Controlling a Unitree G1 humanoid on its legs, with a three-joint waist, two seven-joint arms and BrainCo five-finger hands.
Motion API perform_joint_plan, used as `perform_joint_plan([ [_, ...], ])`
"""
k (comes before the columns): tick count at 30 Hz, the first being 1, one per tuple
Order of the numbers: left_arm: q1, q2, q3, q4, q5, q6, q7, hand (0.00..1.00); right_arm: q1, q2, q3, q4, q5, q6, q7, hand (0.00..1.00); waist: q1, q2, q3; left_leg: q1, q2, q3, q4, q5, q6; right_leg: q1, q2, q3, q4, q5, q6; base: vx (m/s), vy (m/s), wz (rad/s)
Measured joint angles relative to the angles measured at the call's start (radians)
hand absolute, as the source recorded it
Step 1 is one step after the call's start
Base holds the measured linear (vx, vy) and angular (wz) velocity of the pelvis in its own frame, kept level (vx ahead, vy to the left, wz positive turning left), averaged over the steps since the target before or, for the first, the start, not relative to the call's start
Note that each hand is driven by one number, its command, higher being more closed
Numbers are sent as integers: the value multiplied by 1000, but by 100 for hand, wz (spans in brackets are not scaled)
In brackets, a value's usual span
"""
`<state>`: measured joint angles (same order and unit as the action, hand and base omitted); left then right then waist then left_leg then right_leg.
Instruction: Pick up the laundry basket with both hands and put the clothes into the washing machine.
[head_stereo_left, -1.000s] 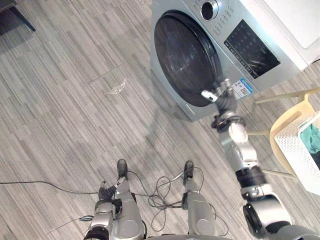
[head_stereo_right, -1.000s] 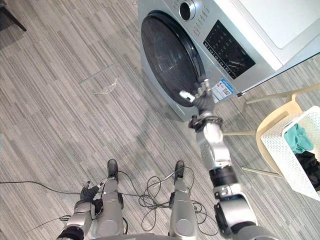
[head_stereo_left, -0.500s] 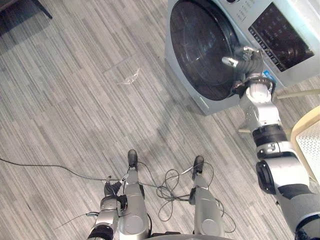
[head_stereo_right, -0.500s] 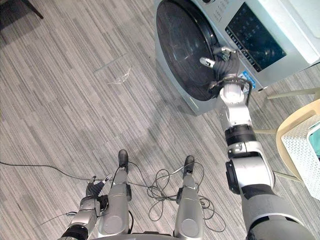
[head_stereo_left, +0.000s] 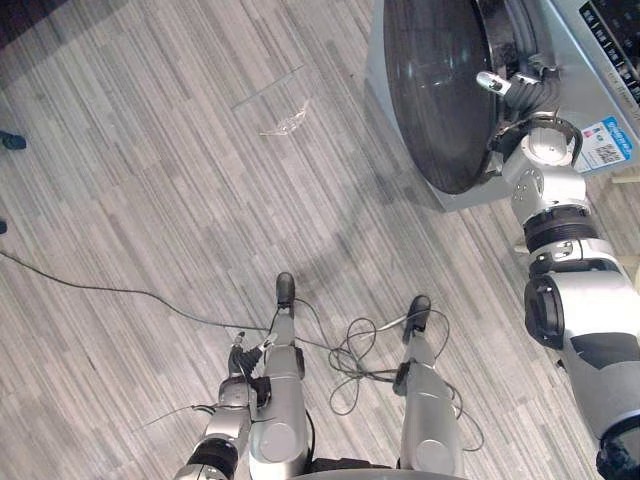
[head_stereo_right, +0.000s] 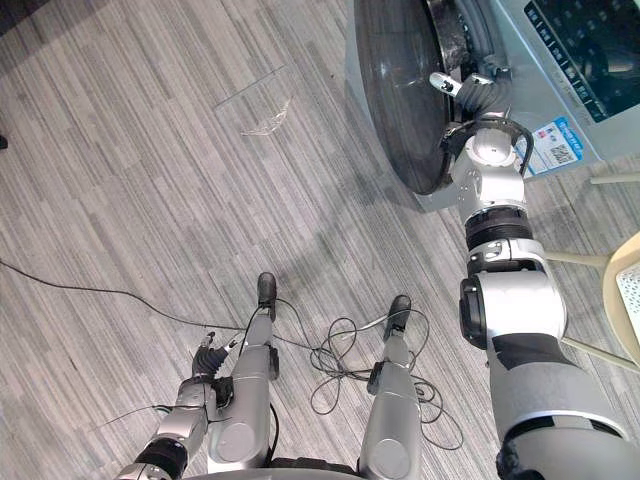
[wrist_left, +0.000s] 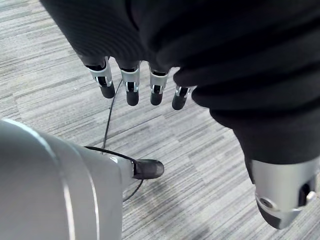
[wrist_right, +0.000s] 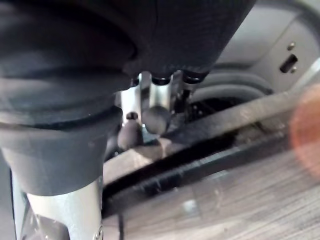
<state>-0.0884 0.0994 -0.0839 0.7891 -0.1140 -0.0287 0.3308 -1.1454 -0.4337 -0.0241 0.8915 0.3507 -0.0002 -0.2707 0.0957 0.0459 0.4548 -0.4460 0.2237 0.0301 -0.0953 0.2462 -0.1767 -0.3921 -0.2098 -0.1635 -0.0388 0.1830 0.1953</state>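
Observation:
The silver washing machine (head_stereo_left: 597, 62) stands at the upper right. Its dark round door (head_stereo_left: 440, 90) is swung partly outward, and the grey rim of the drum opening (head_stereo_right: 468, 30) shows behind it. My right hand (head_stereo_left: 520, 85) is at the door's free edge, fingers (wrist_right: 155, 117) open against the door's rim (wrist_right: 225, 120). My left hand (head_stereo_left: 237, 372) hangs low at my side with straight fingers (wrist_left: 131, 87), holding nothing. A corner of the white laundry basket (head_stereo_right: 632, 300) shows at the right edge on a beige chair (head_stereo_right: 622, 262).
A scrap of clear plastic (head_stereo_left: 285, 122) lies on the grey plank floor left of the machine. A thin cable (head_stereo_left: 100, 290) crosses the floor at the left. A person's shoe (head_stereo_left: 8, 140) shows at the far left edge.
The door has swung from closed to partly open with my right hand on its edge. The camera has moved, so the machine now sits further up and right.

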Motion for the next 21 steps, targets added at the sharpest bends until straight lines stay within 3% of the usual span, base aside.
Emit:
perform_joint_plan([
  [3, -2, 0, 11, 7, 2, 4, 2, 0, 119, 56, 46, -162, 16, -15, 2, 0, -1, -1, 0, 10, 1, 4, 1, 4, 5, 6, 1, 2, 0, 0, 0, 8, -6, -5],
  [6, -2, -10, 56, 7, 12, 22, 4, 0, 252, 144, 191, -307, 88, -25, 41, 0, -5, -17, 9, 42, 4, 26, 1, 4, 5, 22, 1, 13, 0, -5, -5, 38, -16, -15],
  [11, -1, -20, 97, 7, 49, 47, 21, 0, 410, 287, 458, -511, 161, -29, 187, 0, -24, -27, 4, 72, 4, 26, 1, -1, 2, 60, 1, 3, 2, -23, -3, 26, -11, 6],
  [13, -2, -19, 100, 8, 58, 48, 21, 0, 445, 318, 467, -578, 160, -40, 217, 0, -23, -32, 3, 78, 2, 25, 1, -2, 3, 74, -2, -2, 2, -25, -1, -26, 7, 10],
  [15, 0, -17, 126, 20, 62, 56, 21, 0, 488, 318, 447, -612, 152, -49, 222, 0, -21, -55, -10, 91, 1, 29, 1, -8, 7, 81, -4, 2, 3, -27, 1, -37, 10, 0],
  [19, -2, 3, 133, 41, 90, 65, 19, 0, 682, 287, 288, -698, 113, -72, 200, 0, -35, -111, -43, 106, -1, 44, 1, -23, 8, 85, -6, 19, 3, -36, 13, -28, 1, -8],
  [21, -13, 5, 131, 46, 93, 71, 18, 0, 783, 262, 228, -725, 108, -72, 188, 0, -49, -123, -51, 106, -3, 50, 1, -25, 6, 80, -8, 27, 3, -37, 14, -23, -1, -9],
])
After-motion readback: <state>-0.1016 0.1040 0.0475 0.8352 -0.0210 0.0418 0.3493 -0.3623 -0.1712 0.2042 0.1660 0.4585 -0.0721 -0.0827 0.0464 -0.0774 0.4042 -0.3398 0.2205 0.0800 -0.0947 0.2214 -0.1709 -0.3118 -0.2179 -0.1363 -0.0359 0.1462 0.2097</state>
